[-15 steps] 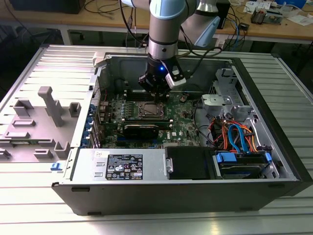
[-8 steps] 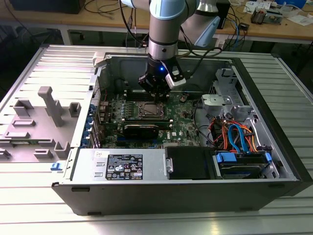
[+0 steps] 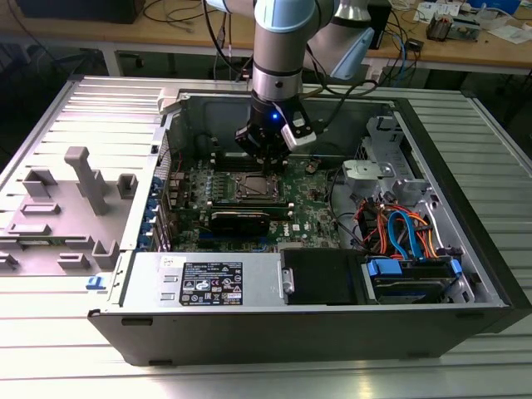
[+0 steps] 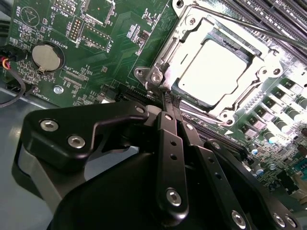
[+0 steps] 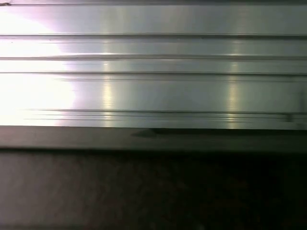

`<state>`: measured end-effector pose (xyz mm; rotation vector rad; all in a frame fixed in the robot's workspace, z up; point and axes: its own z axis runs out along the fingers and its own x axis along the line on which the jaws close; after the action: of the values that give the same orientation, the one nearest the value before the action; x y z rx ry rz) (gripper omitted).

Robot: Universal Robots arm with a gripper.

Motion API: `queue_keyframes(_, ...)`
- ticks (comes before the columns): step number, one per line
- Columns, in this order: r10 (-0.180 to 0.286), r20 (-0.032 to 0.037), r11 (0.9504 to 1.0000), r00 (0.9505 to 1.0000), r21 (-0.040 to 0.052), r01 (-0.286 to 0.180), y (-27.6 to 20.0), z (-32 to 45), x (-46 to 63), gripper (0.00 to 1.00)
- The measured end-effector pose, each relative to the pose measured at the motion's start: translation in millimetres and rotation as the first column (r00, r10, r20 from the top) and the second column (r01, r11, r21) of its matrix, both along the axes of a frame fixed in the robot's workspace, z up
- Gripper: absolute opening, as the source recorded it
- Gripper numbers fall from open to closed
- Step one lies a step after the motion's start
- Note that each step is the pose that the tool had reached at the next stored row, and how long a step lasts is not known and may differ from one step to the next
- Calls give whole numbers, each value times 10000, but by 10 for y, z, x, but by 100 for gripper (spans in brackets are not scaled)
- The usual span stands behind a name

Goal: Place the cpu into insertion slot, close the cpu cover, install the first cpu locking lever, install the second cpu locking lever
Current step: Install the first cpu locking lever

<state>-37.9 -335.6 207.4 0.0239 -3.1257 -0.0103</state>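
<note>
The cpu [image 4: 216, 72] lies flat in the insertion slot [image 4: 225, 116], its silvery top bright under the light. The cpu cover [image 4: 184, 48] is down over it, framing the chip through its window. My gripper [image 4: 169, 99] is shut, its black fingers [image 4: 171, 143] pressed together with the tips just off the socket's corner screw [image 4: 156, 76]; I see nothing between them. A thin locking lever [image 4: 268, 34] runs along the socket's far side. In the exterior view the gripper [image 3: 264, 160] hangs just above the socket [image 3: 253, 188], inside the open computer case.
The green motherboard [image 4: 110, 52] carries a coin battery [image 4: 47, 57] and long black memory slots [image 4: 283, 12]. The case [image 3: 274, 332] holds a power supply [image 3: 208, 281], a drive bay [image 3: 411, 274] and cables [image 3: 399, 229]. Grey fixtures [image 3: 87, 179] stand on the ribbed table at the exterior view's left.
</note>
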Motion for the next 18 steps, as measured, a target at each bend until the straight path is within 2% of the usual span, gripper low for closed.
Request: queue_keyframes(18, 0, -3, 10000, 10000, -36, 0, -18, -57, 0, 11)
